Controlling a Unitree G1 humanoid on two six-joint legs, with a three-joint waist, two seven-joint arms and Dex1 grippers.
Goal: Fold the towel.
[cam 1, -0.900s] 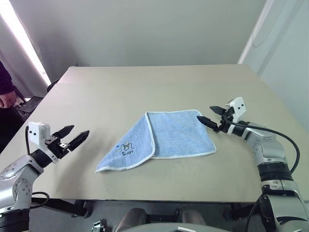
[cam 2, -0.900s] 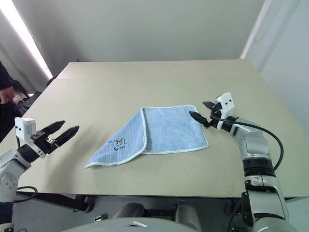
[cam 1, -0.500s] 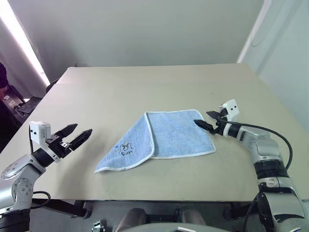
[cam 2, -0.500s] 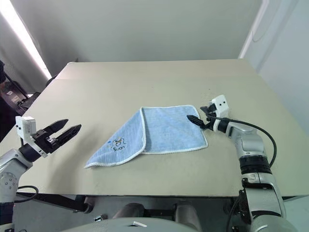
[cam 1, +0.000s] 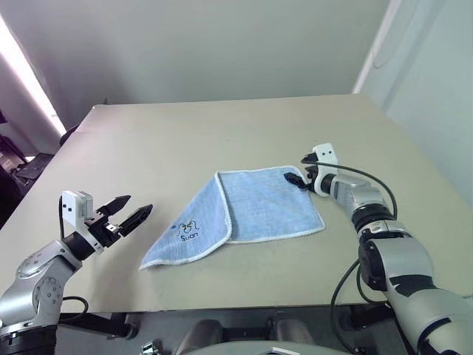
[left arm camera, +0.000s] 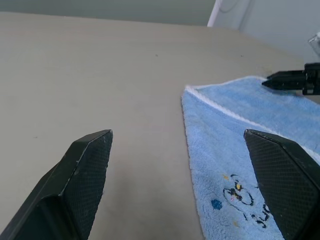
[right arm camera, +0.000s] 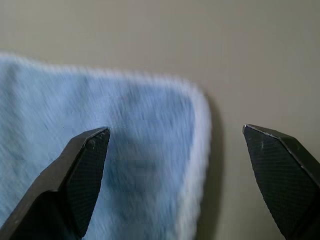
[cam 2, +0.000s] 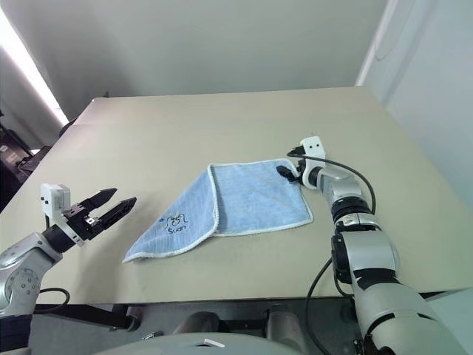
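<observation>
**Right gripper now at far right corner of towel**

Since last frames: right gripper [cam 1: 298, 178] moved in from beside the towel's right edge to the towel's far right corner, tips low over that corner. Left gripper [cam 1: 130, 211] roughly same pose as before, left of towel, well apart from it. Towel [cam 1: 259, 209] unmoved, same fold. Whole view shifted a bit, camera motion only.

Towel on table [cam 1: 185, 140], about mid-table, slightly toward near edge. Partly folded: left flap turned over diagonally, logo [cam 1: 188, 230] facing up near the near left tip, white edging visible along fold line.

Right gripper fingers [right arm camera: 80, 175] spread wide, straddling the far right corner of towel, holding nothing; contact with cloth unclear. Left gripper fingers [left arm camera: 82, 172] also spread wide, empty, pointed toward towel's logo flap from the left, above table.
</observation>
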